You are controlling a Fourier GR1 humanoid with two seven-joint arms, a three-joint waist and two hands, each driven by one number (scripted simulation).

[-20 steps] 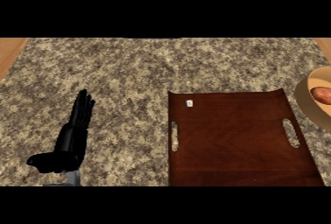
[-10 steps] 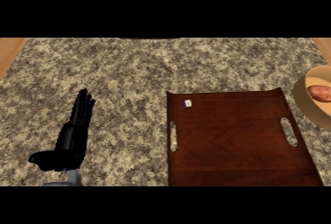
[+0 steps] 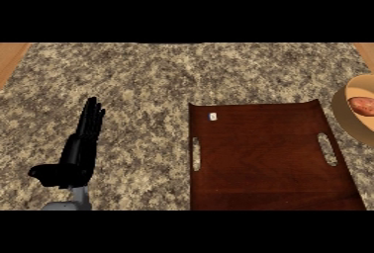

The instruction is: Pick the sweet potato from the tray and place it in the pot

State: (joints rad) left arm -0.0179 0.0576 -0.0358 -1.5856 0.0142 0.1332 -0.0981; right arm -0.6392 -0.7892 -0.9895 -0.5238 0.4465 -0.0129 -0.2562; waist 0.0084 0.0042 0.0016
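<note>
Keeping my black left hand (image 3: 79, 148) above the speckled granite tabletop (image 3: 146, 79), fingers straight and together, holding nothing. The reddish-brown sweet potato (image 3: 362, 105) already lies inside the tan round pot (image 3: 342, 109), beside the dark wooden tray (image 3: 266, 158). Placement looks done.

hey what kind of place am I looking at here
Most likely a kitchen counter: a speckled granite-style countertop carrying a dark wooden tray, with a sweet potato inside a tan pot at the right edge.
</note>
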